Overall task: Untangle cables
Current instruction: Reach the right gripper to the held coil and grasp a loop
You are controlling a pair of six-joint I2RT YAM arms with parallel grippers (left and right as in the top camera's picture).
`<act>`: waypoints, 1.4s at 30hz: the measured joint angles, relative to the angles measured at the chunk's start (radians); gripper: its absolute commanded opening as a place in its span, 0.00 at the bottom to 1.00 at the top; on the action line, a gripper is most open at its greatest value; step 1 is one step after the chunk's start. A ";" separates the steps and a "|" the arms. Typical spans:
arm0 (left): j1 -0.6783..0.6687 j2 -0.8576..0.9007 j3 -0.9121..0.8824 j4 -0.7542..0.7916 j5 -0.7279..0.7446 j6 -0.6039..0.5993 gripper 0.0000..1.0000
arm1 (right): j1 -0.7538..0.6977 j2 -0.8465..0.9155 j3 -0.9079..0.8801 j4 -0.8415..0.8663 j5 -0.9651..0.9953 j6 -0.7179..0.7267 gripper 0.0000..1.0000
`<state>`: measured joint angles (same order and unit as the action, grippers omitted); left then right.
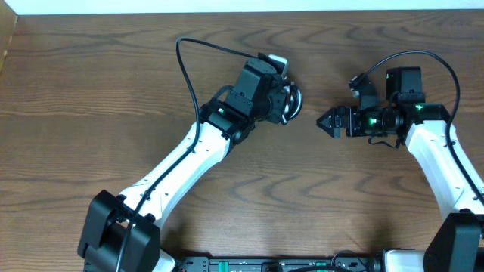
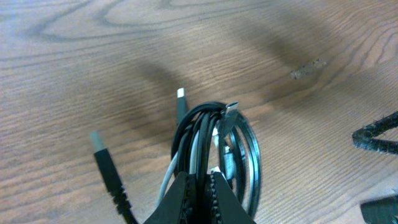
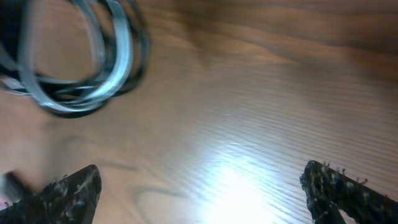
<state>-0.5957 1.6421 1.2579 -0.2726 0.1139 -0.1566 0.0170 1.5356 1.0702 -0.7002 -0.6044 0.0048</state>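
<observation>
1. Currently the step in hand appears to be a re-grip of the cables [image 2: 214, 149] in the air: black cords and a white one wound in a small coil, plug ends sticking out, near the table's [image 1: 113, 91] middle.
2. Left claw [image 2: 198, 186] is clamped on the coil at its near edge.
3. Right claw [image 3: 199, 186] stands apart, holding nothing, just beside the coil and facing it.
4. Next move, in my judgement, calls for the right claw to take hold of the coil itself and the left then to let go.
5. Surface is bare brown wood grain with glare; a pale wall edge shows beyond the table.
</observation>
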 measured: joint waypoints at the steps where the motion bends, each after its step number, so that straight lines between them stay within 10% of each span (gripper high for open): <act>1: 0.000 0.000 0.000 -0.002 0.000 -0.005 0.08 | 0.000 0.000 0.000 0.002 -0.024 -0.003 0.93; 11: -0.002 0.000 0.000 0.003 0.016 -0.084 0.07 | 0.059 0.000 0.000 0.096 -0.080 -0.016 0.61; 35: -0.080 0.000 0.000 0.007 0.084 -0.152 0.08 | 0.216 0.000 -0.060 0.244 0.306 0.215 0.50; 39: -0.080 -0.009 0.000 0.006 0.105 -0.161 0.08 | 0.216 0.000 -0.106 0.323 0.311 0.238 0.04; 42: -0.083 -0.015 0.000 0.005 0.122 -0.162 0.08 | 0.220 0.000 -0.131 0.362 0.305 0.261 0.01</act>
<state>-0.6788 1.6268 1.2579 -0.2680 0.2356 -0.3183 0.2371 1.5352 0.9390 -0.3386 -0.2993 0.2653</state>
